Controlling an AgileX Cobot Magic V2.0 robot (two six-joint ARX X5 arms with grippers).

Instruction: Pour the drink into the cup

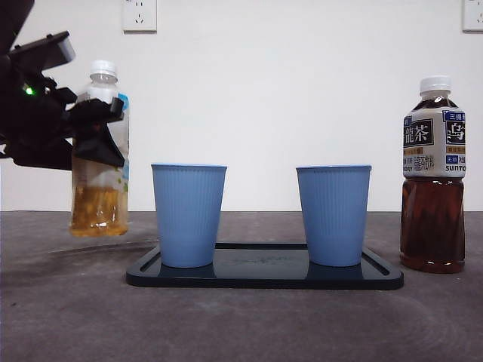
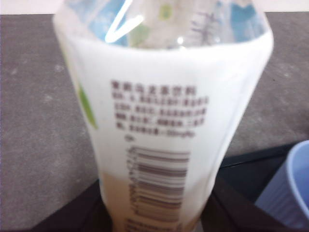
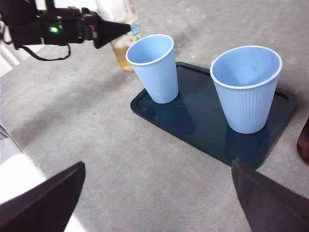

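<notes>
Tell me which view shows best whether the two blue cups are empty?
The right wrist view: it looks down into the left cup and the right cup, and both insides look empty. The front view shows only their outer walls, standing upright on the tray. The left wrist view catches only one cup's edge.

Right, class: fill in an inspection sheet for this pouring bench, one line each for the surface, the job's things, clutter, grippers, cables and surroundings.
Surface: grey table, matte and mottled.
Job's things: pale drink bottle capped, lifted off the table; two blue cups, left cup and right cup, upright and apart on a dark tray, both look empty.
Clutter: dark tea bottle, capped, standing on the table beside the tray.
Grippers: left gripper shut on the pale drink bottle's side; right gripper open, holding nothing, above the table near the tray.
Cables: one black cable looped under the left arm.
Surroundings: white wall with two sockets.
</notes>
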